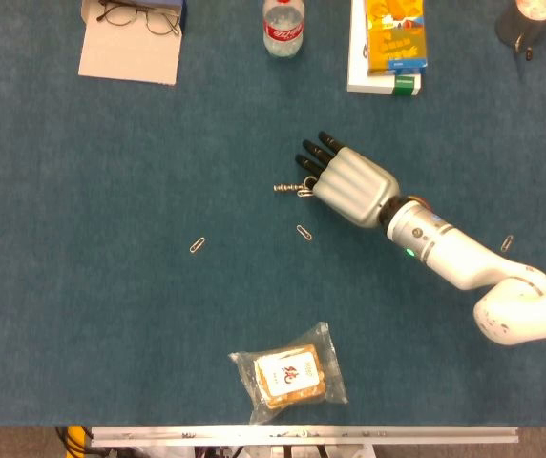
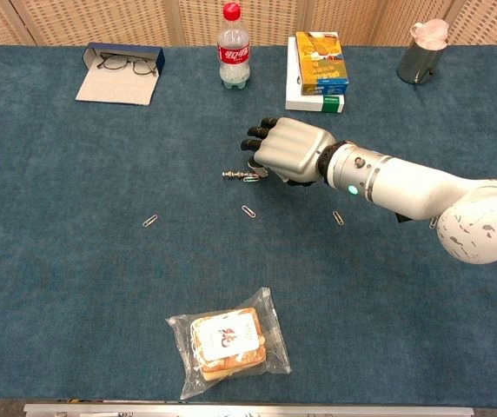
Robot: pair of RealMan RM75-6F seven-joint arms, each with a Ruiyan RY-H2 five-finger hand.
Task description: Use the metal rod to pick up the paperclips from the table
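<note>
Head view shows the right hand (image 1: 347, 182), ribbed silver back and black fingers, curled around a thin metal rod (image 1: 288, 187) just right of frame centre; the rod's knobbly tip pokes out leftward, with a paperclip (image 1: 304, 192) clinging near the fingers. On the fuzzy blue bench (image 1: 111, 315), loose wire paperclips lie below the hand (image 1: 304, 232) and further left (image 1: 197, 245). A crinkled clear snack bag (image 1: 290, 375) sits lower centre.

A blue carpeted table (image 2: 75, 287) stands before woven tan wall panels (image 2: 101, 22).
</note>
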